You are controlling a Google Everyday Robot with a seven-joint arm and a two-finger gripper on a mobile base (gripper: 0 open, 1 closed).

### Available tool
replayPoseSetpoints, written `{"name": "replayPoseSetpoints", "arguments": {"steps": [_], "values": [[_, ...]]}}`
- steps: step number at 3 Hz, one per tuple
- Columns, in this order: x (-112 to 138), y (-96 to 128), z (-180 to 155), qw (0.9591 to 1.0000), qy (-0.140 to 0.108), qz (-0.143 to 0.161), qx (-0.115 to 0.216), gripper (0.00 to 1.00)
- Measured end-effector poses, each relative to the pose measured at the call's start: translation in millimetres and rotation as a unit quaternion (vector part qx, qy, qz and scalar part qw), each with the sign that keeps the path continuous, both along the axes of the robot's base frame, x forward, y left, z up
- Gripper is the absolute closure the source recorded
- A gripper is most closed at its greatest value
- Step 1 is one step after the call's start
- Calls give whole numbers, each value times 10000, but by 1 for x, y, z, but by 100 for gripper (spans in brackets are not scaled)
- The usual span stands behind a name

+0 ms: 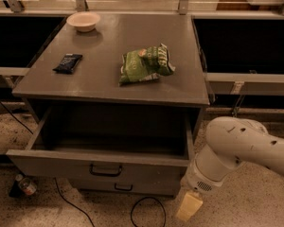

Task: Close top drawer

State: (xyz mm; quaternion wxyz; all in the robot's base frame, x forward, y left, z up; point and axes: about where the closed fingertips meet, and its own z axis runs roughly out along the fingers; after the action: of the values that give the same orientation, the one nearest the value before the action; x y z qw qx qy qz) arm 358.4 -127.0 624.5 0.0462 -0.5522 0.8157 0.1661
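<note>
The top drawer (61, 167) of the grey cabinet (180, 86) stands pulled far out, and its inside looks empty. Its front panel carries a small black pull handle (105, 170) in the middle. My gripper (189, 206) hangs low at the end of the white arm (236, 148), just right of the drawer's front right corner and near the floor. It touches nothing that I can see.
On the cabinet top lie a green chip bag (144, 65), a dark snack packet (67, 63) and a white bowl (83, 21). A lower drawer handle (123, 188) shows under the open drawer. A black cable (146, 207) and a bottle (26, 186) lie on the floor.
</note>
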Motion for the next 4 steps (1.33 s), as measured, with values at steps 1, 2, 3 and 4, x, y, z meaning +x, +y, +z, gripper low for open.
{"name": "replayPoseSetpoints", "arguments": {"steps": [1, 2, 3, 4], "values": [[0, 0, 0, 10000, 0, 0, 0, 0], [0, 0, 0, 10000, 0, 0, 0, 2], [0, 0, 0, 10000, 0, 0, 0, 26], [0, 0, 0, 10000, 0, 0, 0, 57]]}}
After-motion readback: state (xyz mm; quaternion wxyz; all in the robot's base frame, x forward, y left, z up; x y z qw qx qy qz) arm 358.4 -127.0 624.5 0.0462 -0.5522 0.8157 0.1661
